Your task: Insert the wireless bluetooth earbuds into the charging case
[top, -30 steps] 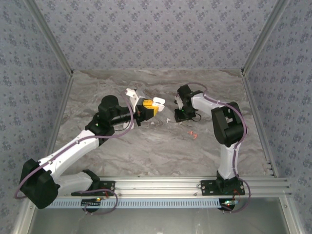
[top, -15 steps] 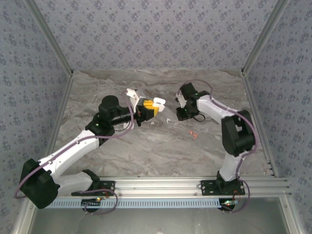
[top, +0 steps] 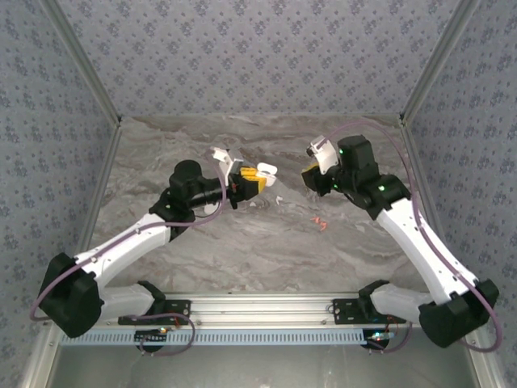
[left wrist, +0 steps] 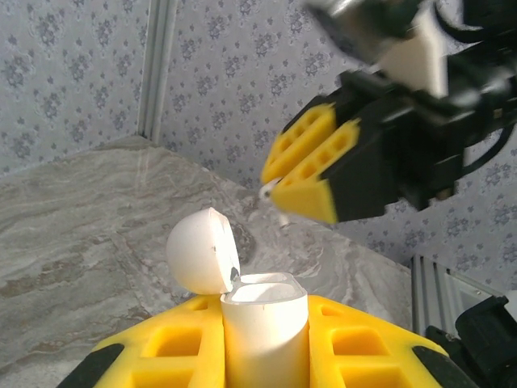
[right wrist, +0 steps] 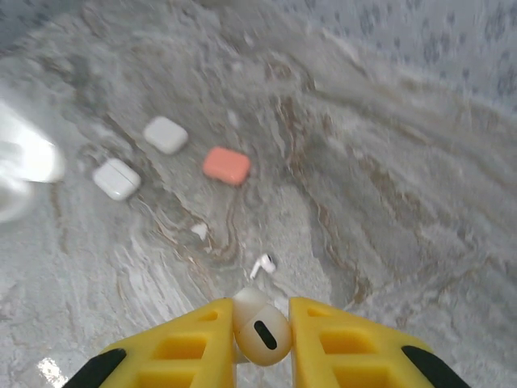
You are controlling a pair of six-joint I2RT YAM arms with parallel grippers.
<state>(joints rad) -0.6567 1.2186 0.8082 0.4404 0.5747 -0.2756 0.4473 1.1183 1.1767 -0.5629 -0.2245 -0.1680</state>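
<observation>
Right wrist view: my right tool [right wrist: 260, 314] clamped on one small white plastic earbud [right wrist: 262, 333], above the grey marbled desk [right wrist: 388, 202]. Left wrist view: my left tool [left wrist: 265, 305] clamped on rounded white charging case [left wrist: 265, 331], lid open.

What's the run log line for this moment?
left jaws: shut on open charging case | right jaws: shut on white earbud | step: white earbud not yet in charging case

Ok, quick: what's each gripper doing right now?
Left gripper: closed on the white charging case, lid open.
Right gripper: closed on a white earbud.
</observation>
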